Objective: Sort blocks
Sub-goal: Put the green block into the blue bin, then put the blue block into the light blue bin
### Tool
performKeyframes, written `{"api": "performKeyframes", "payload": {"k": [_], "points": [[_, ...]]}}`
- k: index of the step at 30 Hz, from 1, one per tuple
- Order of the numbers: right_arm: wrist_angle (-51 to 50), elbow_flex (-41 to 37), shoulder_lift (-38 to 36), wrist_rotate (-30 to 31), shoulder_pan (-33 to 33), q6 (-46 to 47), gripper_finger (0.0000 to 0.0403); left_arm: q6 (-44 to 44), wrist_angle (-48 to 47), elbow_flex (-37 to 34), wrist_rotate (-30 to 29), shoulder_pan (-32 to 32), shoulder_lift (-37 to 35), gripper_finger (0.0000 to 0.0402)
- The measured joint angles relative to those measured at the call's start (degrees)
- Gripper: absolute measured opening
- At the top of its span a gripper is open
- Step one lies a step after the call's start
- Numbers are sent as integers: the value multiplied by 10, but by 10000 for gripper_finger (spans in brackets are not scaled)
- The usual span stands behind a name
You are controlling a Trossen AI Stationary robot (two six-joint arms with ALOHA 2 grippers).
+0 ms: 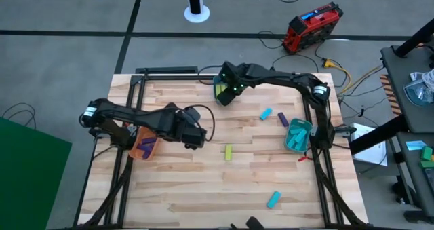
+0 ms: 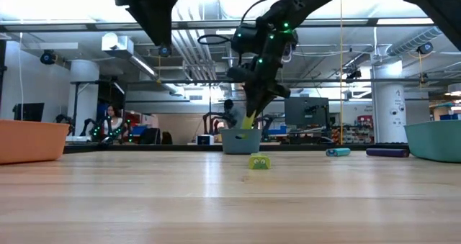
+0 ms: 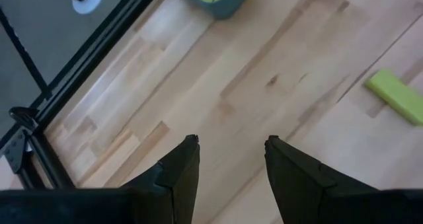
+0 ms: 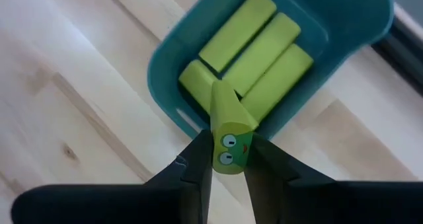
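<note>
Wooden table (image 1: 203, 189), scattered with a few blocks: yellow-green block (image 1: 228, 152) at centre, blue blocks (image 1: 273, 199) and a purple block (image 1: 283, 119) toward the right side. Far edge: teal bin (image 4: 357, 26) holding four yellow-green bars. Right gripper (image 4: 228, 159) above its rim, clamped on a yellow-green block with a face (image 4: 231, 128). Best carried fully over the bin, lowered, then released. Left gripper (image 3: 228, 161) parted, empty, near the orange bin (image 1: 144, 147).

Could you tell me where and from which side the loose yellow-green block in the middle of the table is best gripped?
The yellow-green block lies flat and alone on the wooden table. Probably best come straight down from above and close the jaws across its two long sides at mid-length. The open left gripper hovers beside it, while the right gripper holds another block over a bin.
</note>
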Motion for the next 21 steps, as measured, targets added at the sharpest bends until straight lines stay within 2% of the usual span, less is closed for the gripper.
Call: {"api": "performKeyframes", "payload": {"k": [10, 14, 21], "points": [[-5, 49, 12, 21, -3, -60, 112, -6, 0, 0, -19, -2, -13, 151], [-7, 58, 9, 56, -4, -64, 143, -6, 1, 0, -28, -2, -13, 151], [-83, 96, -15, 59, -2, -70, 170, -6, 3, 0, -28, -2, -13, 151]]}}
